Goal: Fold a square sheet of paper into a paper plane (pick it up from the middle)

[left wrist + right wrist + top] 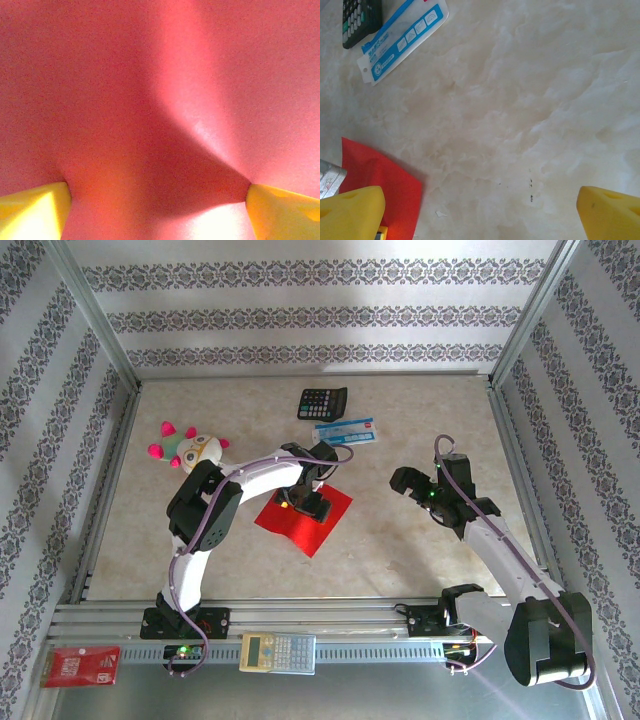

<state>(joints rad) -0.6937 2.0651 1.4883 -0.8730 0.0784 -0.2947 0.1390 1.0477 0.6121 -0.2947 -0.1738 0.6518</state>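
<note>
The square sheet of paper [303,533] lies on the surface [420,560] turned cornerwise. One corner points toward the arm bases and another toward the right fingers [405,483] (being square, it has no long axis to speak of). It sits directly beneath the left fingers [315,506], which are over its middle. In the left wrist view their yellow tips [35,210] stand wide apart and rest on the red paper, which dimples at each tip; nothing is pinched between them. The right fingers are spread wide too, hovering over bare surface and holding nothing, with a corner of the sheet beside the finger nearer the left arm. Beyond both lie a black calculator [322,401] and a blue-and-white packet [345,431].
</note>
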